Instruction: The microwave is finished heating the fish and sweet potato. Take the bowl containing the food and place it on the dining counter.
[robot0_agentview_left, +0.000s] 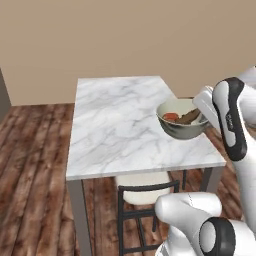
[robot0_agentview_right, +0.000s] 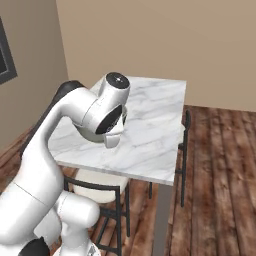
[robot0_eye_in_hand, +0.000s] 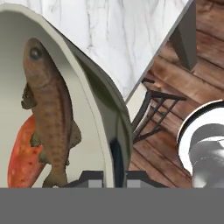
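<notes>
The pale cream-green bowl (robot0_agentview_left: 182, 121) is over the near right part of the marble dining counter (robot0_agentview_left: 115, 125); whether it rests on the top, I cannot tell. Inside lie the brown fish (robot0_agentview_left: 189, 117) and the red-orange sweet potato (robot0_agentview_left: 170, 116). My gripper (robot0_agentview_left: 202, 118) is shut on the bowl's right rim. In the hand view the rim (robot0_eye_in_hand: 111, 131) runs down between my fingertips, with my gripper (robot0_eye_in_hand: 114, 177) pinching it. There the fish (robot0_eye_in_hand: 49, 118) and sweet potato (robot0_eye_in_hand: 22, 155) lie close on the left. In the right base view my arm covers the bowl. The microwave is out of view.
A dark-framed chair with a pale seat (robot0_agentview_left: 145, 192) is tucked under the counter's near edge. A second chair (robot0_agentview_right: 185, 145) stands at the counter's right side. Wooden floor (robot0_agentview_left: 35, 165) surrounds the counter and a beige wall (robot0_agentview_left: 125, 35) stands behind it.
</notes>
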